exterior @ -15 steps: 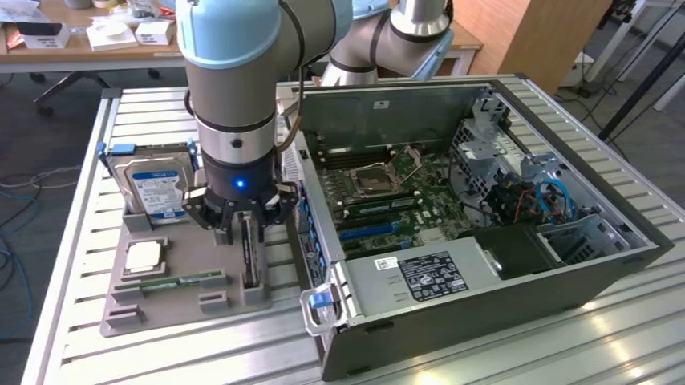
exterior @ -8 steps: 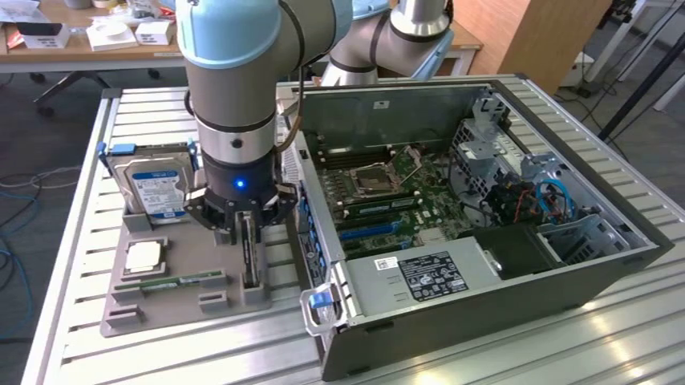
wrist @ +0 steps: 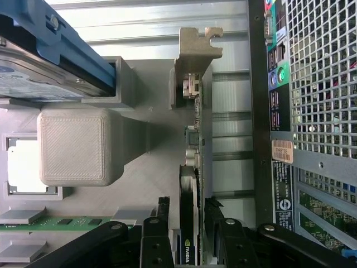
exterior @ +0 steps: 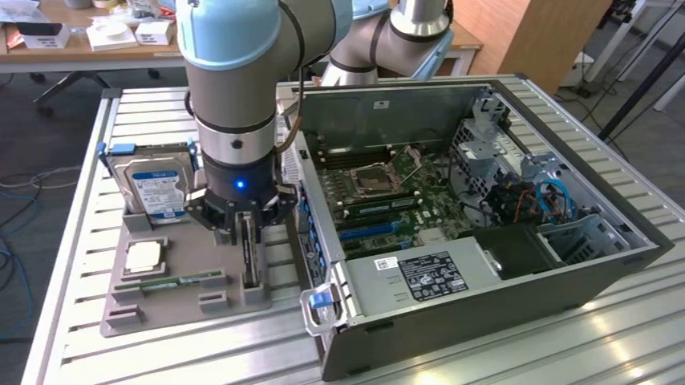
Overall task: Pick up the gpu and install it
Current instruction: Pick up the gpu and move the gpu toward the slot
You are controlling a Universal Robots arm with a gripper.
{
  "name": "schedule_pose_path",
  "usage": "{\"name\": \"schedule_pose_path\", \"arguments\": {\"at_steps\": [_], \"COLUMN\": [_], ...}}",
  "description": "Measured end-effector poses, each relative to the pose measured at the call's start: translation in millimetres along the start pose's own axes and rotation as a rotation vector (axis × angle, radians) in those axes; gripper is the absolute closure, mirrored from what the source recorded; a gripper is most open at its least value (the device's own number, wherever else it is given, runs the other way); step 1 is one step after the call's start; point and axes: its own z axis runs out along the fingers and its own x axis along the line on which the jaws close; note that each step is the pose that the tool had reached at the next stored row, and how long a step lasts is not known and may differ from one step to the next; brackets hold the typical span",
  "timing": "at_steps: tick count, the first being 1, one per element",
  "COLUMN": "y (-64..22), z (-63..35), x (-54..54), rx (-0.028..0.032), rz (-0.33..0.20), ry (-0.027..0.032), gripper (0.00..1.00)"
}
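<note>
On grey holder [exterior: 176, 301], at exterior view's left of pc case [exterior: 482, 321]: gpu [wrist: 188, 195] on edge in slot. Gripper [exterior: 249, 231] over it, jaws part open around the card. Hard drive [exterior: 156, 188] upright at holder's far end.

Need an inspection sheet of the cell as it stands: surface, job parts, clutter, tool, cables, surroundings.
Surface: slatted metal table, carrying a grey tray and an open PC case.
Job's things: gpu standing on edge in its tray slot.
Clutter: hard drive, CPU and RAM stick, all in the tray.
Tool: tool down over the gpu, part open around it.
Cables: blue leads inside the case; floor cables at the exterior view's left.
Surroundings: desk with boxes behind the table.
</note>
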Motion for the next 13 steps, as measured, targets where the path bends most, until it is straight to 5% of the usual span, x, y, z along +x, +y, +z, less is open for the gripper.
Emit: {"name": "schedule_pose_path", "arguments": {"at_steps": [13], "y": [-0.9], "z": [0.1], "x": [-1.1], "rx": [-0.0001], "rz": [0.0], "ry": [-0.0002], "gripper": [0.61]}}
